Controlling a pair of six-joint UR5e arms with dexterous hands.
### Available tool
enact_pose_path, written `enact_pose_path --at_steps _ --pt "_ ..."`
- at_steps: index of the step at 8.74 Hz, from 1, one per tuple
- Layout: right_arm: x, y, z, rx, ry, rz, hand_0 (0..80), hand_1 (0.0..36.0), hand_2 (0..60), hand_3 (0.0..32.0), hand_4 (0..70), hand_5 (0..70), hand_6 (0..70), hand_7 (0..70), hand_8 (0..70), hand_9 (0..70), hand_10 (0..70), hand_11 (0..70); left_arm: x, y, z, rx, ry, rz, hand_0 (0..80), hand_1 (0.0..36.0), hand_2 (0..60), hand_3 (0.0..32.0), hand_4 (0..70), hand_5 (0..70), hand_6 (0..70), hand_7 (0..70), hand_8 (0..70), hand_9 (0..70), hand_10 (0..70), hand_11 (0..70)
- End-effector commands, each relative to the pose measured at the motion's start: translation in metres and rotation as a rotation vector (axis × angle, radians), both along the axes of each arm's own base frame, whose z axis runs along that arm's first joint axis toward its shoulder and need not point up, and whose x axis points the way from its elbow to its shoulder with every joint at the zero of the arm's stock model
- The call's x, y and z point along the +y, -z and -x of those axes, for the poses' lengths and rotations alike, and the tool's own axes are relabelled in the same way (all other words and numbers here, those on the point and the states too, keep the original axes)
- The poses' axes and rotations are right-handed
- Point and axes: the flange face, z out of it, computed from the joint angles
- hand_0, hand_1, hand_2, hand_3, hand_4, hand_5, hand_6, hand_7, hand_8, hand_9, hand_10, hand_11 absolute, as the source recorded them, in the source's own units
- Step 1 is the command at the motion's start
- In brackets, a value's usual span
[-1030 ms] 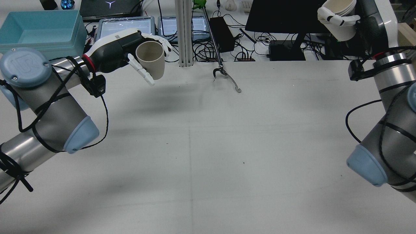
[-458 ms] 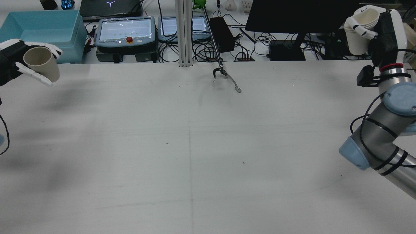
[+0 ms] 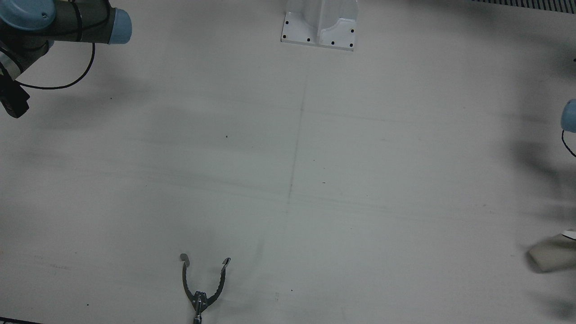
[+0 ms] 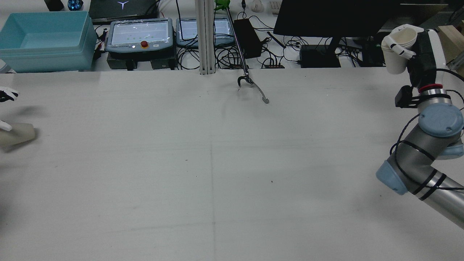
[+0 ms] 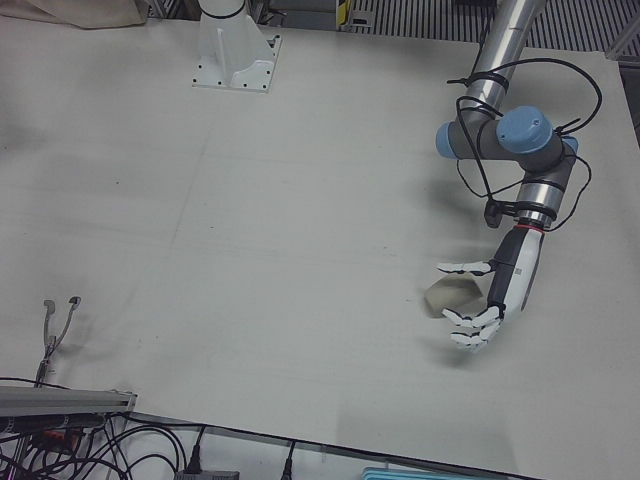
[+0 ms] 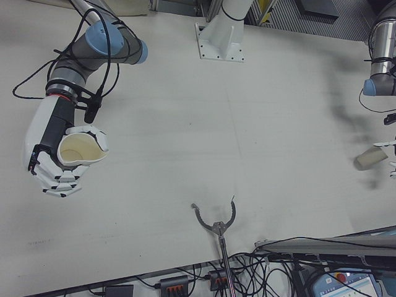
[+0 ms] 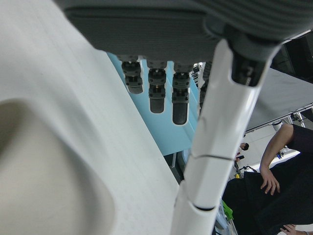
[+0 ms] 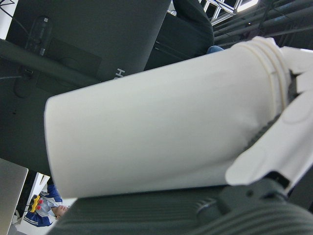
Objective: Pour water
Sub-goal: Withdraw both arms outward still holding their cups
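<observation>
- The right robot hand (image 6: 59,164), at the left of the right-front view, wraps white segmented fingers (image 6: 62,182) around a cream paper cup (image 6: 83,148); the cup is smooth, tapered, mouth up and held above the matte grey worktop (image 6: 204,142).
- The left robot hand (image 5: 483,300), at the right of the left-front view, points downward from its arm with fingers spread apart.
- A beige cup (image 5: 452,296) is tipped on its side between those spread fingers; whether they touch it I cannot tell.
- In the rear view that cup (image 4: 16,134) sits at the left edge, partly cut off.
- Metal tongs (image 3: 204,281) lie open at the bottom of the front view.
</observation>
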Motion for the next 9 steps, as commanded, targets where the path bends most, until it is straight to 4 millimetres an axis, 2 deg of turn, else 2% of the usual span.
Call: enact_pose_path --at_steps 1,2,3,4,5,6,7,8,9 --pt "0.004 -0.007 0.004 0.004 0.01 0.01 45.0 25.1 60.0 0.0 63.2 53.0 57.5 55.7 38.3 48.6 41.5 58.6 0.008 -0.024 0.01 0.013 0.018 -0.01 80.0 27.0 0.0 0.0 44.8 34.8 16.5 36.8 14.2 23.6 7.4 13.3" --pt "0.004 -0.007 0.004 0.004 0.011 0.009 44.9 24.8 60.0 0.0 62.7 52.9 57.3 55.4 38.1 48.4 41.1 58.0 0.001 0.032 0.011 0.025 0.022 -0.042 80.0 26.8 0.0 0.0 44.5 34.7 16.8 37.2 14.3 23.8 7.5 13.3" --pt "0.006 -0.011 0.003 0.007 0.011 0.014 44.7 24.3 60.0 0.0 61.6 52.3 56.9 54.8 37.9 48.3 41.2 58.1 -0.005 0.046 0.017 0.034 0.036 -0.06 72.1 24.4 0.5 0.0 43.2 34.3 16.4 36.9 13.7 23.1 7.0 12.1" --pt "0.015 -0.033 0.01 0.022 0.031 0.044 44.1 20.9 60.0 0.0 57.4 48.9 55.2 52.0 38.0 48.4 40.7 57.3 -0.005 0.047 0.018 0.039 0.041 -0.071 50.5 19.3 21.5 0.0 37.3 30.9 13.5 31.7 8.4 15.7 5.3 8.6" --pt "0.016 -0.068 0.032 0.023 0.061 0.059 43.8 19.4 60.0 0.0 53.0 46.7 53.5 48.9 37.4 47.6 40.4 56.9 -0.005 0.049 0.019 0.045 0.042 -0.084 48.5 18.1 24.5 0.0 34.7 29.9 11.6 27.8 4.9 10.6 4.4 7.3" --pt "0.017 -0.099 0.059 0.011 0.086 0.044 44.1 19.1 60.0 0.0 50.8 45.7 53.5 48.1 37.7 47.6 40.1 56.5 -0.005 0.051 0.021 0.056 0.045 -0.093 47.8 18.1 27.4 0.0 32.8 29.4 10.8 26.5 3.3 8.4 3.7 6.3" --pt "0.017 -0.118 0.072 -0.003 0.098 0.024 45.1 19.7 60.0 0.0 52.6 47.6 56.1 50.5 39.2 48.9 40.2 56.6 -0.003 0.053 0.022 0.063 0.045 -0.093 47.9 18.1 26.8 0.0 32.9 29.4 10.4 25.8 2.6 7.5 3.4 5.9" --pt "0.016 -0.117 0.072 -0.016 0.099 0.01 45.6 19.6 60.0 0.0 53.1 48.9 57.6 51.7 40.0 49.7 39.9 56.3 -0.001 0.056 0.023 0.065 0.043 -0.101 48.6 18.3 25.7 0.0 33.5 29.6 10.3 25.7 2.4 7.2 3.3 5.8" --pt "0.015 -0.115 0.071 -0.032 0.098 0.002 46.3 15.1 52.4 0.0 43.0 48.3 51.7 46.8 33.7 43.0 33.9 48.6 -0.001 0.058 0.022 0.067 0.045 -0.102 48.7 18.4 25.6 0.0 33.9 30.0 10.4 26.1 2.4 7.1 3.3 5.8"
